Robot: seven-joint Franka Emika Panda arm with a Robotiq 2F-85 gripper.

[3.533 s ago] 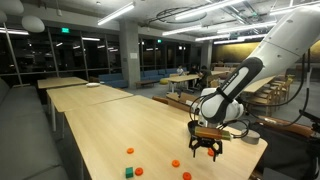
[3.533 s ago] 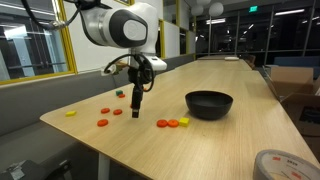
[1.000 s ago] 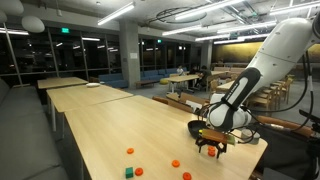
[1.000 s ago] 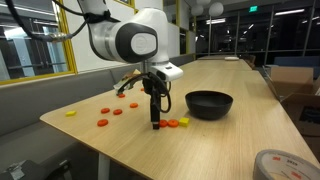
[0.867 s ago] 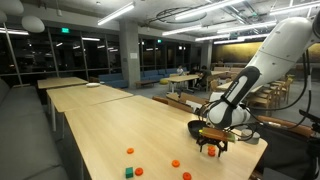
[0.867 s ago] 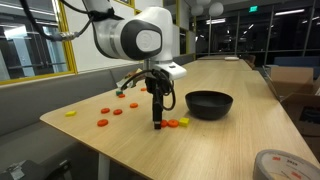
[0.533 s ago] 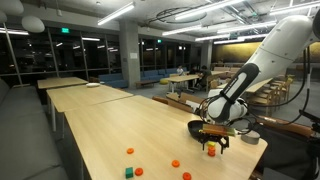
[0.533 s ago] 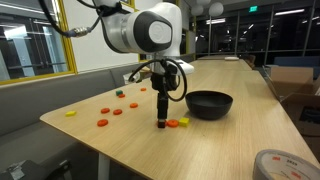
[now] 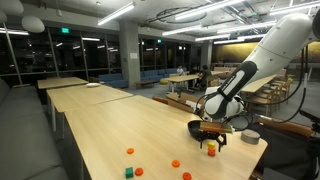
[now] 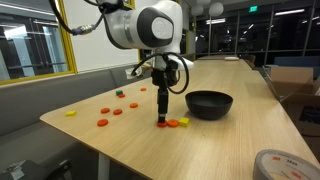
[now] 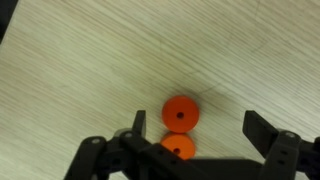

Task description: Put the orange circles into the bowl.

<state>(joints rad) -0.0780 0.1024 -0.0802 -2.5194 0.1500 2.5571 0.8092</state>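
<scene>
My gripper point(image 10: 162, 121) hangs open just above the tabletop, over a pair of orange circles point(image 10: 168, 124) that lie a little in front of the black bowl point(image 10: 209, 103). In the wrist view the gripper point(image 11: 200, 126) has nothing between its fingers; one orange circle point(image 11: 180, 113) lies nearer the left finger point(image 11: 140, 122), and a second circle point(image 11: 178, 148) is half hidden under the gripper body. More orange circles point(image 10: 102, 122) lie further out on the table. In an exterior view the gripper point(image 9: 211, 144) stands beside the bowl point(image 9: 197, 128), over the pair of circles.
A yellow piece point(image 10: 183, 121) lies against the pair of circles, another point(image 10: 70, 113) near the table's corner. A small green block point(image 9: 129, 172) sits by the front edge. A pale grey round object point(image 10: 279, 165) rests at the near right.
The arm has moved toward the bowl and come over the pair of orange circles. The jaws have stayed open.
</scene>
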